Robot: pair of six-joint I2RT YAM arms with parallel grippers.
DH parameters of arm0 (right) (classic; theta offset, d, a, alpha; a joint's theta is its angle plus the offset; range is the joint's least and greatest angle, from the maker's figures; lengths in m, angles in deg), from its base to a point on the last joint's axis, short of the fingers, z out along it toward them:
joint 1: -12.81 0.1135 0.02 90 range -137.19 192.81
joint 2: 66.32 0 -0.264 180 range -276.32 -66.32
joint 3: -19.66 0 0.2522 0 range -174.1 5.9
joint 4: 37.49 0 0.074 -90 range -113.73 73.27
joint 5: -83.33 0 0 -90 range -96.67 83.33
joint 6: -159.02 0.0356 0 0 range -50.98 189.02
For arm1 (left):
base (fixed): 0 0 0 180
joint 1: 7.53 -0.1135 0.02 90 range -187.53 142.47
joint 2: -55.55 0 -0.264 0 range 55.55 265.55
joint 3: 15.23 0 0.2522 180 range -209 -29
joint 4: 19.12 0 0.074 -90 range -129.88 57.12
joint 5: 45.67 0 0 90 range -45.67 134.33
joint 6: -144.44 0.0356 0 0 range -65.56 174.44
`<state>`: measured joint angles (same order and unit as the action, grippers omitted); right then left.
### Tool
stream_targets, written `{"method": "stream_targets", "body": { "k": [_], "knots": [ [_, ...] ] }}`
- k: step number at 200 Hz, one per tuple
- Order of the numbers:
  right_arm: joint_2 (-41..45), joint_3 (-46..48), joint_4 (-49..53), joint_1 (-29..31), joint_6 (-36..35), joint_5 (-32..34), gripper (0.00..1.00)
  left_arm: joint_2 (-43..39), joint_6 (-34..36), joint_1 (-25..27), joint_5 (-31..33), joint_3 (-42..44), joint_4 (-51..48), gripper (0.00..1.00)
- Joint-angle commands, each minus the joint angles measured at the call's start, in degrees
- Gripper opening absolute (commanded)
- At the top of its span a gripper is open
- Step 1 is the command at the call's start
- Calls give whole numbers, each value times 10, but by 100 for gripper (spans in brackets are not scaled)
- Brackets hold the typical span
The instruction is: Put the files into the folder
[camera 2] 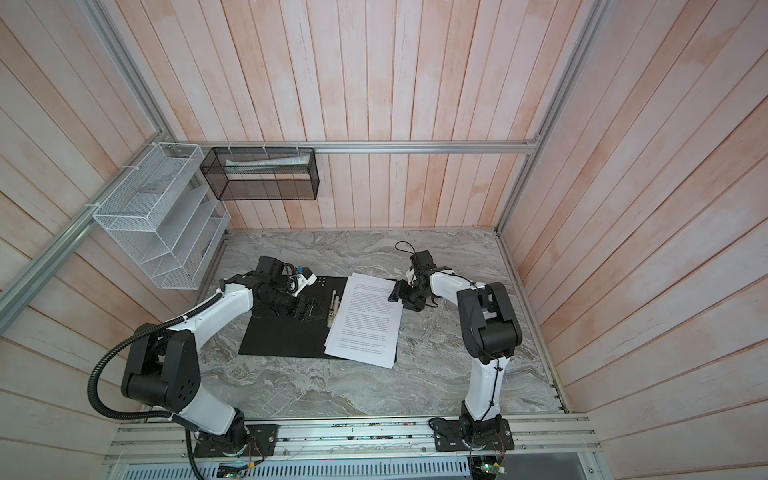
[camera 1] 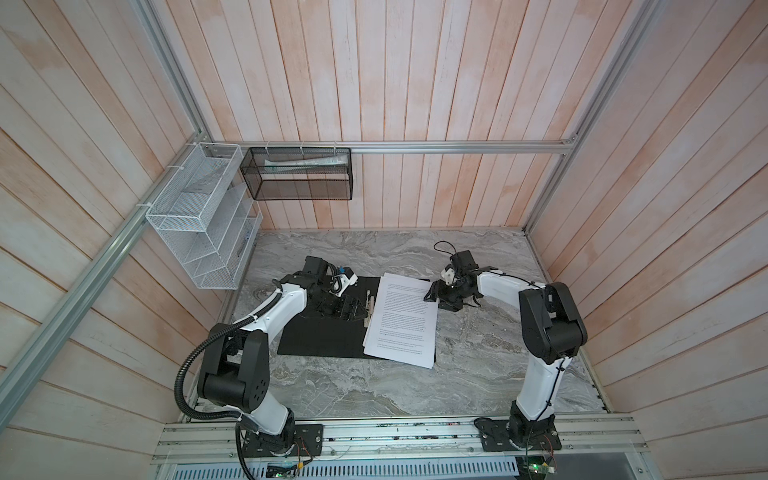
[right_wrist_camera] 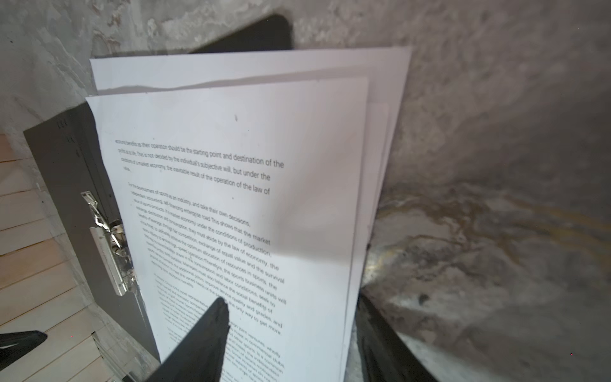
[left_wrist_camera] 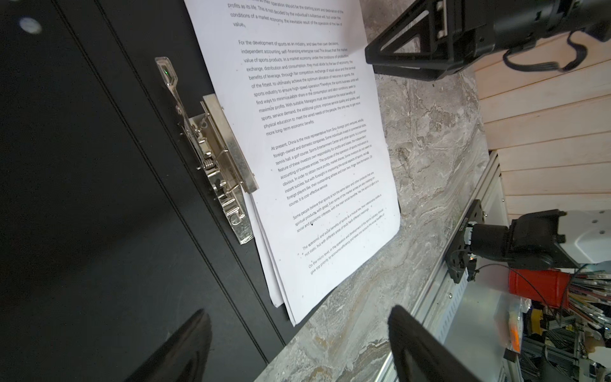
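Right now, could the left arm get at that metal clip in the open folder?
Probably yes. The left arm hangs over the open folder, beside the clip, jaws open, nothing between. The files do not cover it.

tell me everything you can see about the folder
The folder lies open and flat on the marble table, black inside facing up. It looks like thin stiff board with stitched crease lines along the spine. A silver metal clip with a clear-tipped lever sits at the spine. The printed papers lie skewed on its right half, overhanging its edge. The left gripper hangs open over its left half beside the clip; it is not touching them.
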<state>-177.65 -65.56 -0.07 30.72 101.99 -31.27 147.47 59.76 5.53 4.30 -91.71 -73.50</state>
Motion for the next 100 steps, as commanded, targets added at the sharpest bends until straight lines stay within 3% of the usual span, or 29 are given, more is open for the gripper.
{"method": "stream_targets", "body": {
  "k": [1, 100],
  "knots": [
    [-26, -24, 12, 6, -5, -9, 63, 7, 0, -3, 3, 14, 8, 86],
    [-66, -102, 59, 20, -38, -14, 63, 5, -5, -5, 12, 20, 17, 86]
  ]
}}
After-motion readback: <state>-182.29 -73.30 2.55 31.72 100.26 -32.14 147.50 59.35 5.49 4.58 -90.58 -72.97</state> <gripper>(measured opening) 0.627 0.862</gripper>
